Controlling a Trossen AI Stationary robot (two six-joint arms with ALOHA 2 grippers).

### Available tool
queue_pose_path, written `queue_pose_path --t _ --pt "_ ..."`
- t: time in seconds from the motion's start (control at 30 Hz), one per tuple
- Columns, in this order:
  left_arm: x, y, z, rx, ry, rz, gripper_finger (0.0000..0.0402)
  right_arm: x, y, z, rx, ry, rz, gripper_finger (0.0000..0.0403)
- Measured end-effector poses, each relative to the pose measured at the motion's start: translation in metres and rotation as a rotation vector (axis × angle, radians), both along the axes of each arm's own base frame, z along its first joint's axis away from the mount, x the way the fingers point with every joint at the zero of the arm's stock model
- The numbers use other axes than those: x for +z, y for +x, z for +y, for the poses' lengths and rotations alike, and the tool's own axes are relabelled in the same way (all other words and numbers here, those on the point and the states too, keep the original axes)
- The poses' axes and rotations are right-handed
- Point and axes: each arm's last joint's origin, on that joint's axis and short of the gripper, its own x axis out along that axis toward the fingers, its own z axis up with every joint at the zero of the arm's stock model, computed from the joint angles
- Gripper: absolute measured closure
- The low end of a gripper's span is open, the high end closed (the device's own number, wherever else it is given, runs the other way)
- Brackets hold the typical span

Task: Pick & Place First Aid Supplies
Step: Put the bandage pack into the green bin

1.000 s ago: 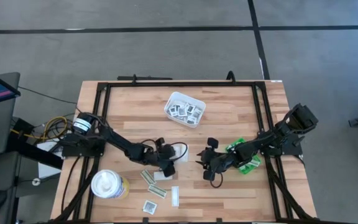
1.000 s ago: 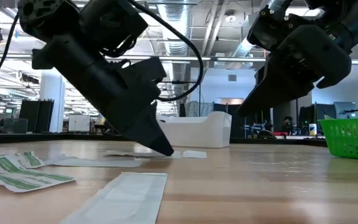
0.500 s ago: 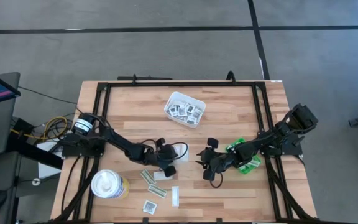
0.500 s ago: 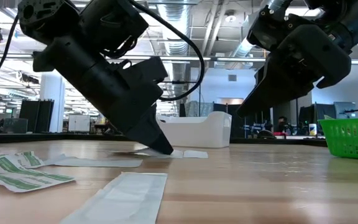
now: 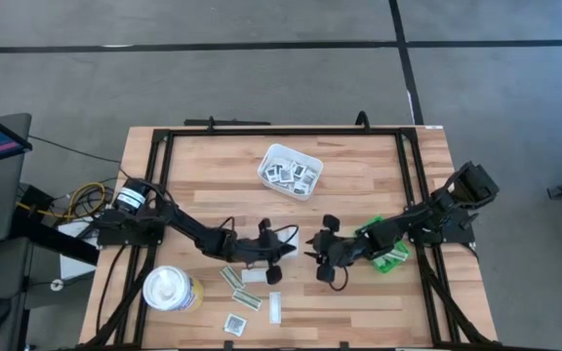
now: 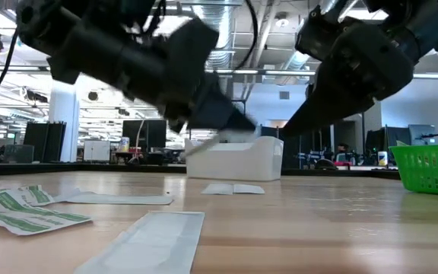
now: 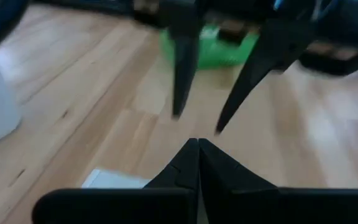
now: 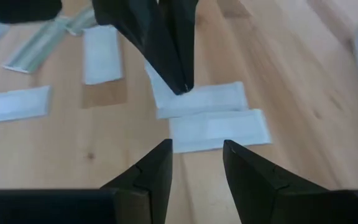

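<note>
My left gripper [image 5: 291, 255] is shut and raised near the table's middle, pointing almost level at my right gripper [image 5: 312, 255]. A white flat packet [image 8: 204, 98] hangs at its tip [image 6: 249, 129]. My right gripper [image 8: 196, 149] stands open just opposite, with nothing between its fingers. More first aid supplies lie flat on the wood: a white packet [image 8: 219, 127] under the grippers, and white and olive strips [image 5: 242, 292] nearer the front edge. The white tray [image 5: 266, 166] holds several packets. The green bin [image 5: 383, 249] sits beside my right arm. My left gripper pinches the white packet at one edge [image 8: 188, 94], between its two fingertips. The fingers come nearly level from the table's left. The packet hangs tilted below the tip [image 6: 211, 141], clear of the table. The fingers hide the exact spot.
A white tub with a yellow band [image 5: 171, 290] stands at the front left. Loose strips [image 6: 29, 209] and a long white packet [image 6: 143, 240] lie near the front edge. A black frame rail [image 5: 281, 132] runs round the table.
My left gripper has risen from the table and tipped up from a steep downward slant to nearly level, its tip swinging toward my right gripper. A white packet that lay under its tip has come off the wood with it.
</note>
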Motion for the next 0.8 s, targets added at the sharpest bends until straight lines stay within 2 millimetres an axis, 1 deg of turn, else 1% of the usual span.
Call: queue_pose_path --t 0.13,0.37,0.53,0.67,0.8 --pt "0.005 -0.001 -0.005 -0.015 -0.007 -0.044 0.0396 0.003 0.003 0.002 0.017 0.038 -0.04 0.0267" --pt "0.007 -0.001 -0.005 -0.022 0.032 -0.057 0.0396 0.009 0.007 0.004 -0.064 0.194 -0.122 0.0267" --pt "0.011 0.0 -0.005 -0.023 0.045 -0.095 0.0396 0.009 0.01 -0.003 -0.118 0.246 -0.127 0.0267" --pt "0.017 0.001 -0.006 -0.027 0.07 -0.151 0.0396 0.01 0.012 -0.006 -0.081 0.288 -0.116 0.0267" --pt "0.02 0.001 -0.005 -0.026 0.084 -0.174 0.0395 0.011 0.013 -0.005 -0.034 0.261 -0.126 0.0268"
